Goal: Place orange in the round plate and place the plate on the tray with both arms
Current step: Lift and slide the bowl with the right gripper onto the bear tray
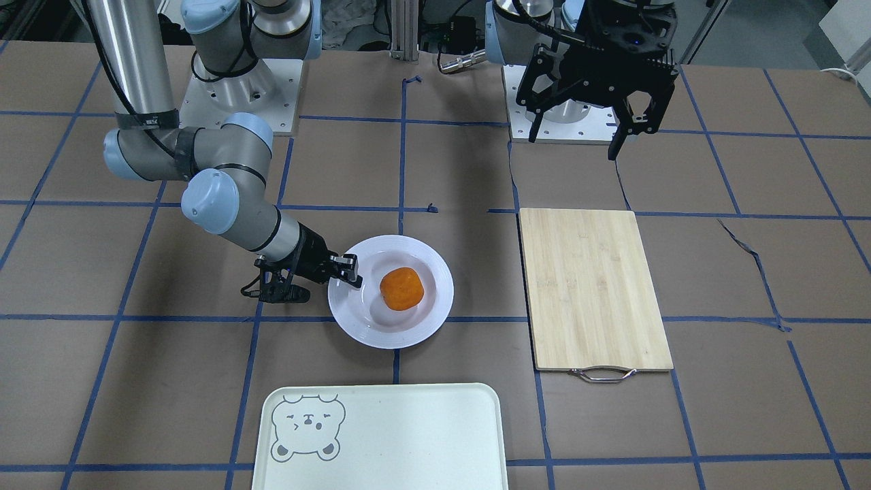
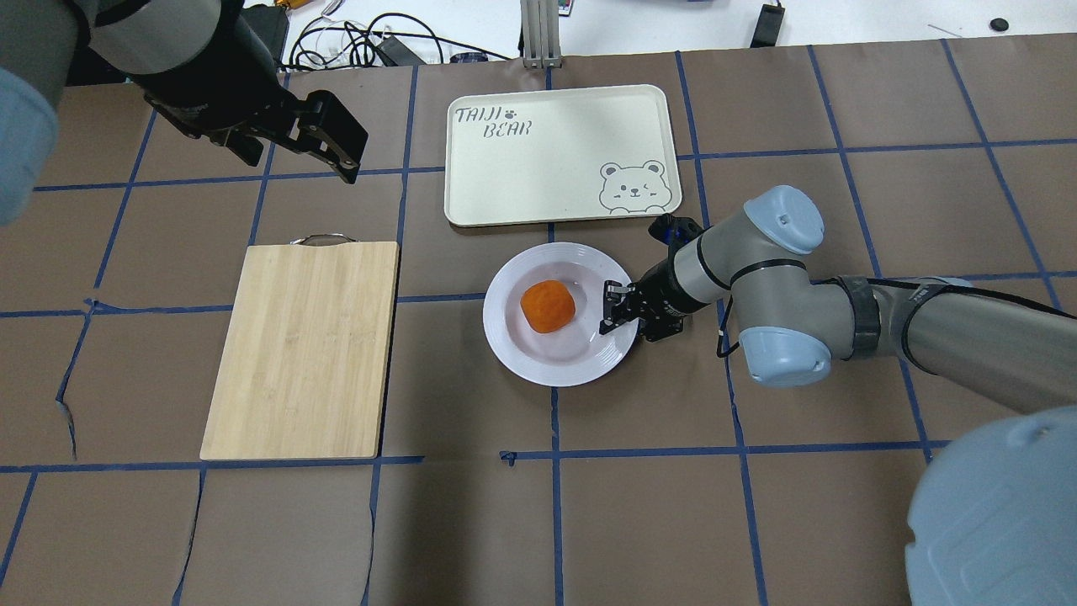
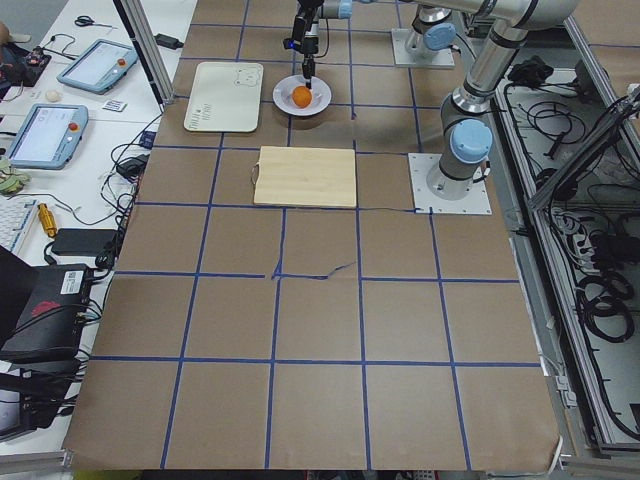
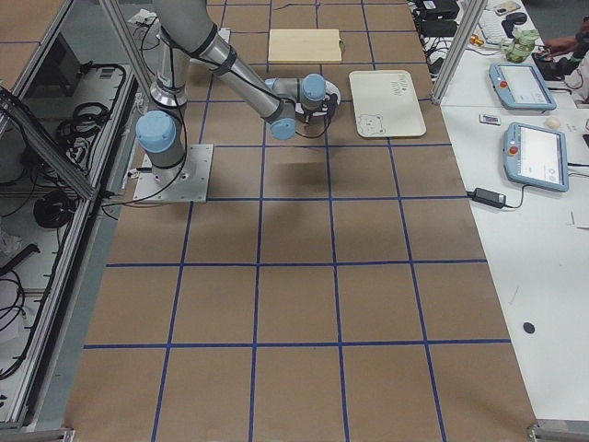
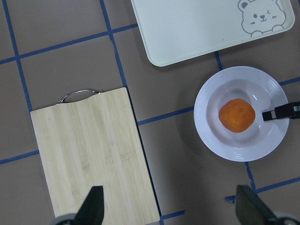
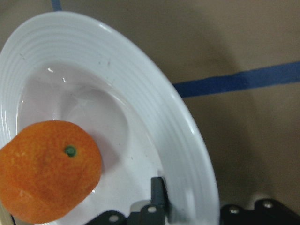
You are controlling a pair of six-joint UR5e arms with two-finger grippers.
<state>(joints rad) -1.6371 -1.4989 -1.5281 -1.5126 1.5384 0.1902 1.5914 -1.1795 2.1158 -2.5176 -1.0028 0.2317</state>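
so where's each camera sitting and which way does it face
Front-facing: across the table, facing the robot; right arm, left arm.
Overhead: behind the robot, looking forward and down; left arm at left.
Exterior left: table's end; left arm's base near.
Exterior right: opposite end; right arm near.
Left wrist: high, straight down on cutting board; left fingers.
Right wrist: close on round plate's rim; right fingers.
Shared: both wrist views show the orange.
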